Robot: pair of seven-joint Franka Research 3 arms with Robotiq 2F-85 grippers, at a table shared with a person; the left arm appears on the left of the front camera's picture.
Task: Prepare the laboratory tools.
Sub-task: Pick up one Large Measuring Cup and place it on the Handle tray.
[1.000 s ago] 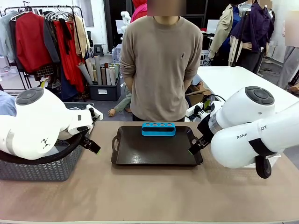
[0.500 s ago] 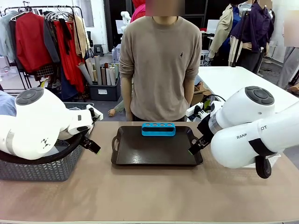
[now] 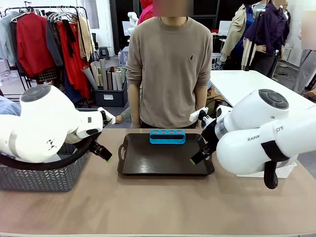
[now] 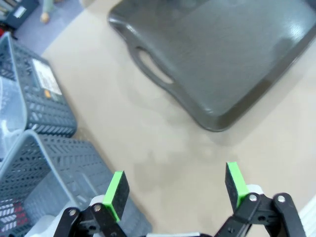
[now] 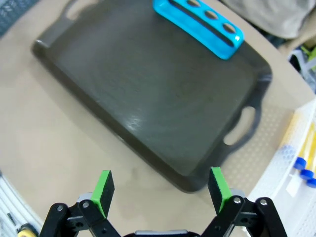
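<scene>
Far left: grey mesh basket (image 3: 39, 180) on the table (image 3: 158, 207). The label inside it (image 4: 43, 81) is too small to read.

Left tool (image 4: 175, 185): jaws wide apart, nothing between the pads, hanging over bare table between the basket and the tray's left handle.

Centre: dark tray (image 3: 163, 165), bare except for the blue rack (image 3: 167, 136), which sits upright along its far edge with the holes up and unfilled. The rack looks like light, rigid moulded plastic. If it needs moving, pinch across the narrow width, mid-length. No print visible on it.

Right tool (image 5: 160, 186): jaws spread, empty, above the tray's near right corner.

Right edge: blue-capped tubes (image 5: 301, 163) lie on their sides in the white lattice basket (image 5: 276, 170), beside the tray's right handle. I judge them light, smooth and round, so prone to roll or slip. Grip across the body just below the cap with a moderate squeeze, since the wall is probably thin plastic. No markings legible on them.

Only readable writing: partial lettering on the right arm (image 3: 254, 139), "RAN…" then "OT".
</scene>
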